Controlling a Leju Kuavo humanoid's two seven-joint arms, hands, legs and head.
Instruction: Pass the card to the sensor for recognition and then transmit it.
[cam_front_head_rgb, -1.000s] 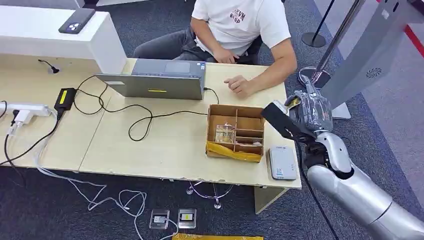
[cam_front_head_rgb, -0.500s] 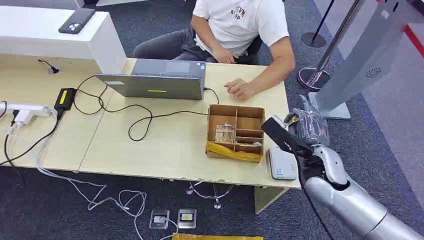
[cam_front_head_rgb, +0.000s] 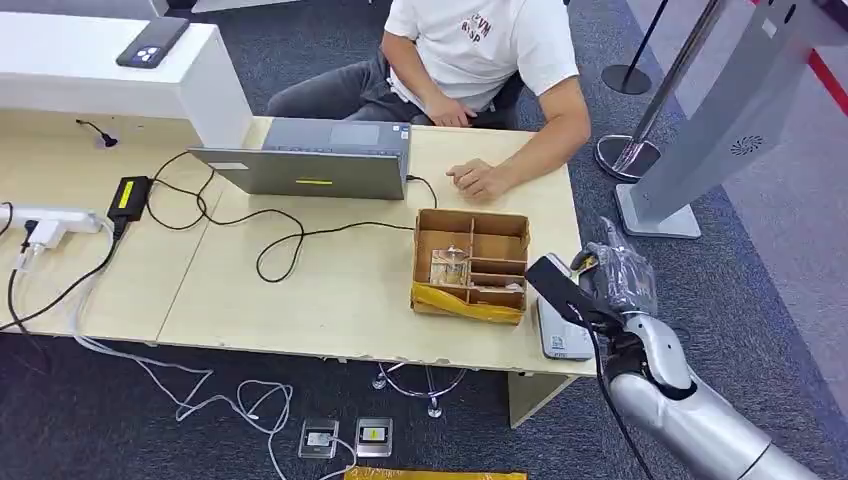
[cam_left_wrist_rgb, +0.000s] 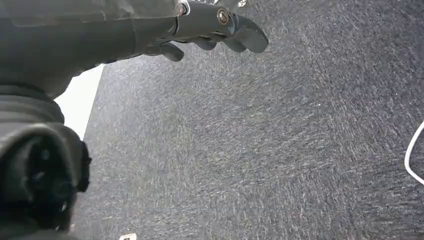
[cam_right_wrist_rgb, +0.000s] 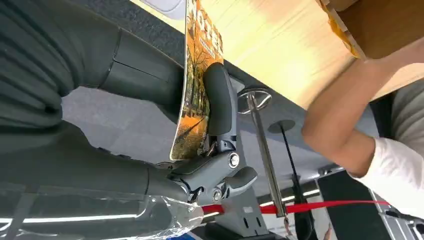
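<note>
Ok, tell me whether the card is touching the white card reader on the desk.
Cannot tell. In the head view the card in the right hand overlaps the card reader, without showing contact or gap.

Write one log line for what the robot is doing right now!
right robot hand: holds card | card: above sensor | left robot hand: holds nothing

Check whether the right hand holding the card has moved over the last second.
Yes. The right hand with the card has come down and toward the robot, from beside the box's far end to over the white sensor at the table's near corner.
</note>
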